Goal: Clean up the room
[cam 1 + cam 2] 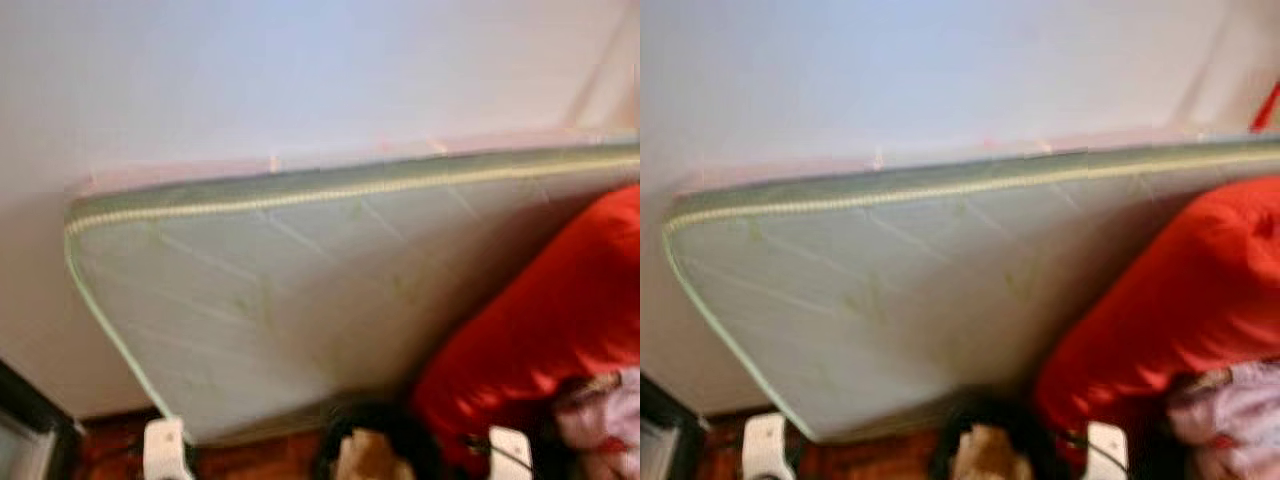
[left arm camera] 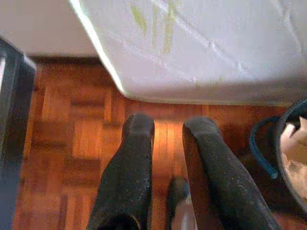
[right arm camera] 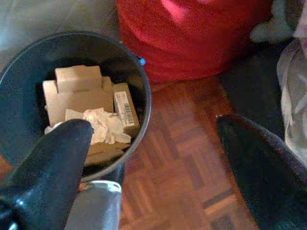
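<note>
Right tool (image 3: 148,143) released, empty, above bin (image 3: 144,96) holding boxes (image 3: 79,93), tissue (image 3: 103,124). Left tool (image 2: 168,143) slack, empty, over floor (image 2: 72,139). Drop likely done; next: seek more litter.

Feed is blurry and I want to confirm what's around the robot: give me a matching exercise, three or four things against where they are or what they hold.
Things:
1. mattress
2. red cushion
3. black bucket
4. parquet floor

Descriptions:
A. holds cardboard and crumpled paper
B. stands on edge against the white wall
C. lies below the left gripper's fingers
D. sits at the mattress's right end

Pairs: 1-B, 2-D, 3-A, 4-C
</note>
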Motion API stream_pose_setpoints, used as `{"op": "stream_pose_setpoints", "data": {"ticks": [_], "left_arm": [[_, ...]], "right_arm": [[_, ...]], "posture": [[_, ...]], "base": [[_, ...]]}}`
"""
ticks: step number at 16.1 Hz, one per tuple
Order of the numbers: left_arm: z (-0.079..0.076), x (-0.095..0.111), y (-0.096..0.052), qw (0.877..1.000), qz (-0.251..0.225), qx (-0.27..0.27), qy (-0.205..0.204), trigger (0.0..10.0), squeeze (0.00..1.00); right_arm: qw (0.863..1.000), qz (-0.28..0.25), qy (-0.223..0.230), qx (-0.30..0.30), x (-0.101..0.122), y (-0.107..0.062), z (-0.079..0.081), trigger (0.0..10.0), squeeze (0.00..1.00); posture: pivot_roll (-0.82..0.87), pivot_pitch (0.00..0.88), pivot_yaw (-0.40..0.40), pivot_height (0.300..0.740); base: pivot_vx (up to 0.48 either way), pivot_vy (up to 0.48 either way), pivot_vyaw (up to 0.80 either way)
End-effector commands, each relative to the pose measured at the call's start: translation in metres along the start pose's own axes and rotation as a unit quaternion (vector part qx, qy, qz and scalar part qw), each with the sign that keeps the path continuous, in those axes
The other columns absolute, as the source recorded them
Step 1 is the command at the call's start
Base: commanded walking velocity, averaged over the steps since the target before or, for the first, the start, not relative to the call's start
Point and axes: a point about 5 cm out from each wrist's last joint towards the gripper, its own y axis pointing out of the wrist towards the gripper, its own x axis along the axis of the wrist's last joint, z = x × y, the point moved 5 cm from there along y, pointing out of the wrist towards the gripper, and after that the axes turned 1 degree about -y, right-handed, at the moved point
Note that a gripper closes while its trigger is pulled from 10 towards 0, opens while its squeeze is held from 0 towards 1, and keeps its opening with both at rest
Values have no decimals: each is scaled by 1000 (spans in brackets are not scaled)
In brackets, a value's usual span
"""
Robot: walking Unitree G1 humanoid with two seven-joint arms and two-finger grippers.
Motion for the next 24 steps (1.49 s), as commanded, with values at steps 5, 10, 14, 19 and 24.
{"op": "stream_pose_setpoints", "data": {"ticks": [5,10,14,19,24], "left_arm": [[-4,1,1,1000,1,-4,-7,10000,0],[-4,0,1,1000,4,-6,-2,10000,0],[-3,-2,0,1000,8,-5,4,10000,0],[-3,-3,0,1000,11,-5,3,10000,0],[-2,-3,0,1000,13,-3,3,10000,0]], "right_arm": [[1000,1,-13,1,2,0,-3,10000,0],[1000,3,-20,2,2,0,-2,10000,0],[1000,3,-22,4,2,0,-1,10000,0],[1000,2,-20,5,3,0,0,10000,0],[1000,2,-19,6,3,0,0,10000,0]], "posture": [[137,0,-4,740],[139,0,-3,740],[138,0,0,740],[141,0,0,740],[140,0,3,740]], "base": [[0,0,0],[0,0,0],[0,0,0],[-167,0,0],[-150,0,0]]}}
